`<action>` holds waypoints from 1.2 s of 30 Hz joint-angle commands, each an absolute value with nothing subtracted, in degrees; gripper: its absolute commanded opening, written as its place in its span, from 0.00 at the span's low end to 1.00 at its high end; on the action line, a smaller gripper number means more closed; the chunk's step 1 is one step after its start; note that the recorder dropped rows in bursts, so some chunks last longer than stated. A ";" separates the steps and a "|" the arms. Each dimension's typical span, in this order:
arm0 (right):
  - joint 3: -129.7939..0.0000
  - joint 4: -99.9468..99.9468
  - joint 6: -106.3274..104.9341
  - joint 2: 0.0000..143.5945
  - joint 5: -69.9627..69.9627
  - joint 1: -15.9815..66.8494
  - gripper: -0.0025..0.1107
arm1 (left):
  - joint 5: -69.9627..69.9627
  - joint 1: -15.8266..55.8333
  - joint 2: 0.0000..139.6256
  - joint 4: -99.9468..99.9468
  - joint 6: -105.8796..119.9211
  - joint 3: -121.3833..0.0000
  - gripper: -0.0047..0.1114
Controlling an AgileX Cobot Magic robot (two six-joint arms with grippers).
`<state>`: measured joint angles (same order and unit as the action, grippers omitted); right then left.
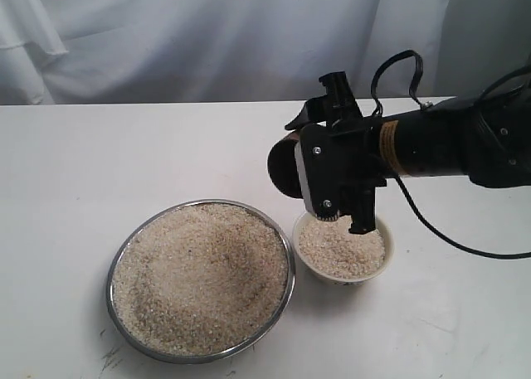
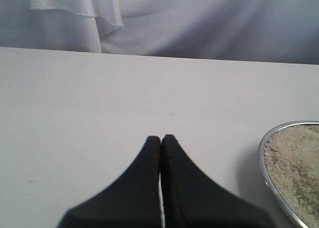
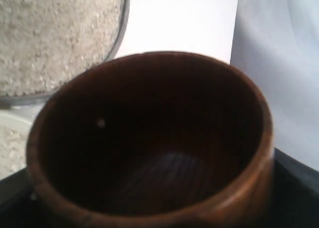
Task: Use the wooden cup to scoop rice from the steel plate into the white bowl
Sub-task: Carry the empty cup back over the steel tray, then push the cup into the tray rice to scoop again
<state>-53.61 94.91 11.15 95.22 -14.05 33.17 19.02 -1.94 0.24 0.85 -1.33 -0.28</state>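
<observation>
My right gripper (image 1: 309,159) is shut on the wooden cup (image 1: 282,167), which hangs tipped on its side just above the white bowl (image 1: 387,255), its mouth facing away from the steel plate (image 1: 110,279). The right wrist view shows the cup (image 3: 249,178) dark and empty inside except for one stuck grain. Rice (image 1: 199,275) fills the plate in a broad heap, and more rice (image 1: 340,250) lies in the bowl. Well above the bare table beside the plate's rim (image 2: 264,163), my left gripper (image 2: 160,138) is shut on nothing.
A white cloth backdrop (image 1: 207,39) hangs behind the white table (image 1: 66,188). The right arm's black cable (image 1: 431,230) droops to the table right of the bowl.
</observation>
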 commanded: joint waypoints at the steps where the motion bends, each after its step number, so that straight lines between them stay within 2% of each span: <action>1: -55.80 94.41 13.10 97.11 -18.87 33.12 0.02 | 18.27 -1.79 0.00 0.79 -1.35 0.00 0.04; 6: -63.12 96.86 10.93 102.67 -18.38 36.19 0.02 | 18.27 -1.79 0.00 0.79 -1.35 0.00 0.04; 16: -75.13 99.95 -0.71 114.75 -5.27 45.56 0.02 | 18.27 -1.79 0.00 0.79 -1.35 0.00 0.04; 36: -81.69 99.95 -21.06 124.28 10.81 54.67 0.02 | 18.27 -1.79 0.00 0.79 -1.35 0.00 0.04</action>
